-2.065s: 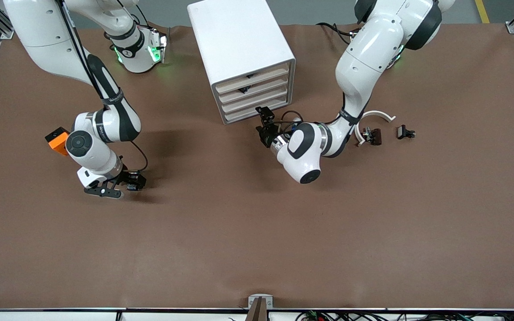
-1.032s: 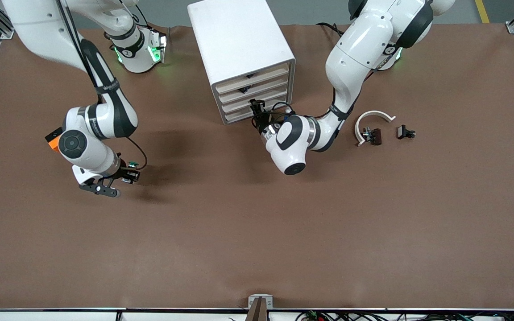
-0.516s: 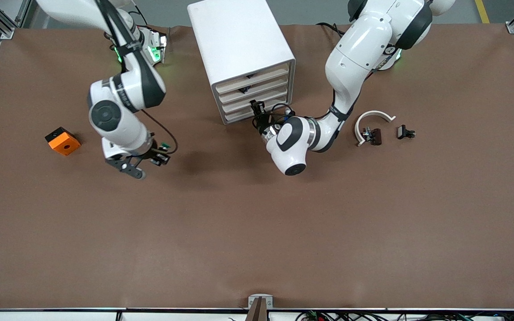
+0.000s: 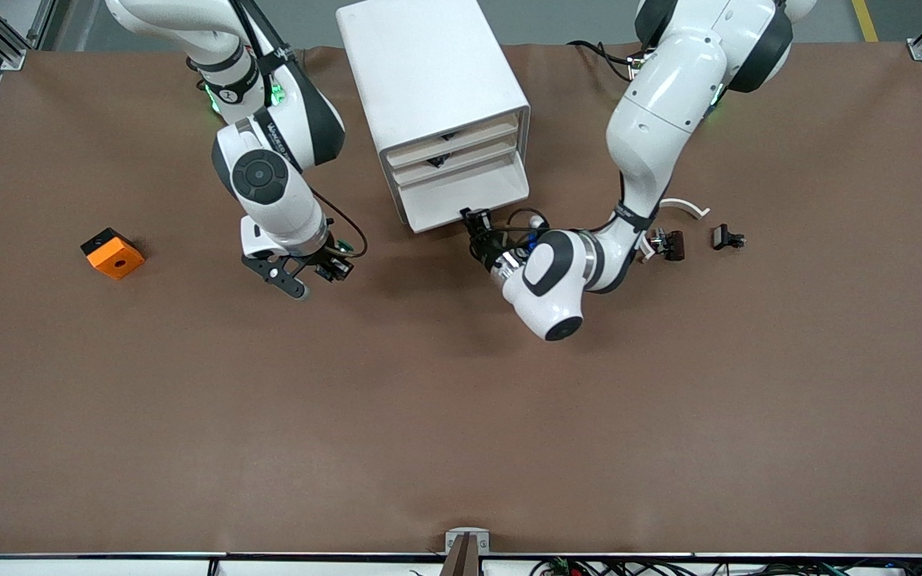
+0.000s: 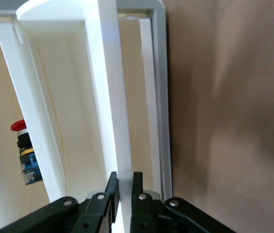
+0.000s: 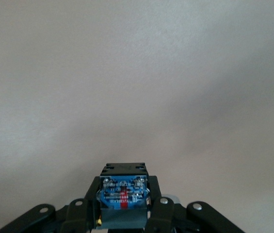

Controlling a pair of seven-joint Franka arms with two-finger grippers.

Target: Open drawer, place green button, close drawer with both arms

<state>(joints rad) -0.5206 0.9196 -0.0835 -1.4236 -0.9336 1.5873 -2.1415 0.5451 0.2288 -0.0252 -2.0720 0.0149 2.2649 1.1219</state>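
The white cabinet [image 4: 429, 72] stands near the robots' bases. One of its lower drawers [image 4: 469, 196] is slid part way out, its white tray showing. My left gripper [image 4: 477, 218] is shut on the drawer's front lip [image 5: 110, 97]; in the left wrist view the left gripper [image 5: 123, 183] pinches that thin white edge. My right gripper [image 4: 333, 269] hangs over the brown mat, toward the right arm's end from the cabinet. The right gripper [image 6: 123, 195] is shut on the button [image 6: 123, 188], whose blue base faces the wrist camera; its cap is hidden.
An orange cube [image 4: 112, 253] lies near the right arm's end. A white curved piece [image 4: 683, 206] and two small black parts [image 4: 668, 242] [image 4: 727, 237] lie toward the left arm's end. A red-capped switch [image 5: 21, 145] sits in another drawer.
The left gripper has pulled the drawer out toward the front camera. The right arm has carried the button from beside the orange cube to near the cabinet.
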